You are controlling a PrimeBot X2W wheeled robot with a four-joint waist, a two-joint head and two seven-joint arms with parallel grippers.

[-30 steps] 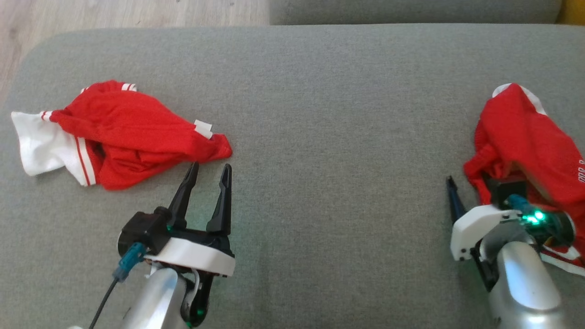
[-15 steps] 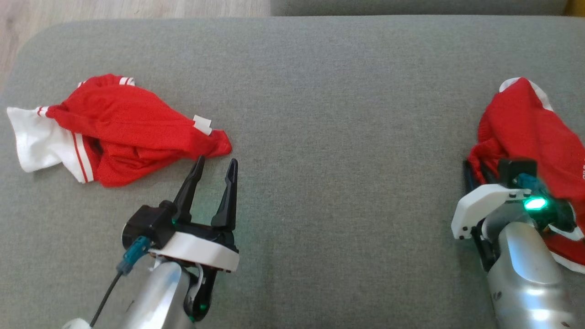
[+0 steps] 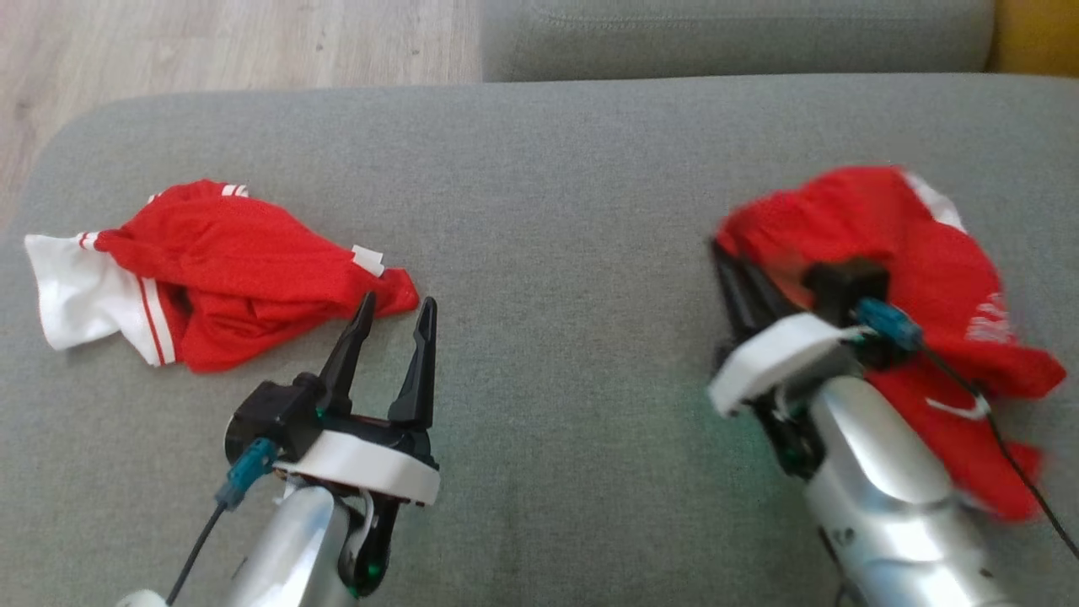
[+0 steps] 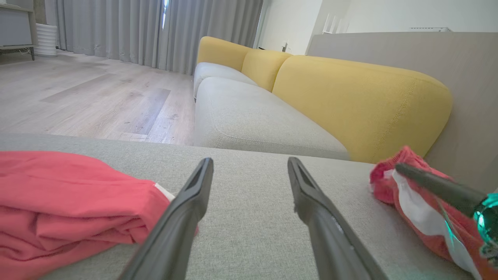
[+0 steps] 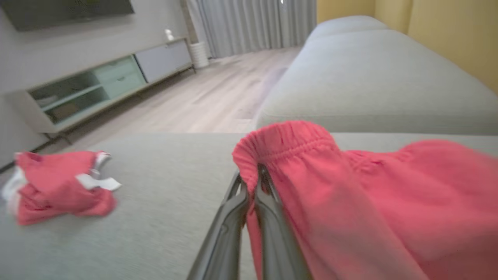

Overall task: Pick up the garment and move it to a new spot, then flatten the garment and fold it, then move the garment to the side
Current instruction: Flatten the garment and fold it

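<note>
A broad grey woven-fabric sofa cushion (image 3: 590, 169) serves as the work surface, with pale wooden floor (image 3: 211, 42) beyond its far edge. Toward the robot's right side of it lies the red fabric garment with a gathered elastic waistband (image 3: 936, 253), bunched and blurred in the head view, a small white logo on its near part. This looks to be the piece in hand for the task. Well apart from it, on the left of the cushion, a second crumpled red garment with white striped trim (image 3: 236, 270) sits untouched. The right gripper (image 5: 250, 177) has its two dark fingers pressed together on the waistband edge of the first garment, and the cloth drapes away from the pinch to the right in the right wrist view. Whether the cloth is clear of the cushion cannot be told. The left gripper (image 3: 398, 302) stands spread wide and holds nothing, its tips just beside the near corner of the second garment. By my reading, the grasp is made and carrying the garment to a new spot is under way: flattening it, folding it and setting it aside all remain, and the garment is not yet spread at all.
</note>
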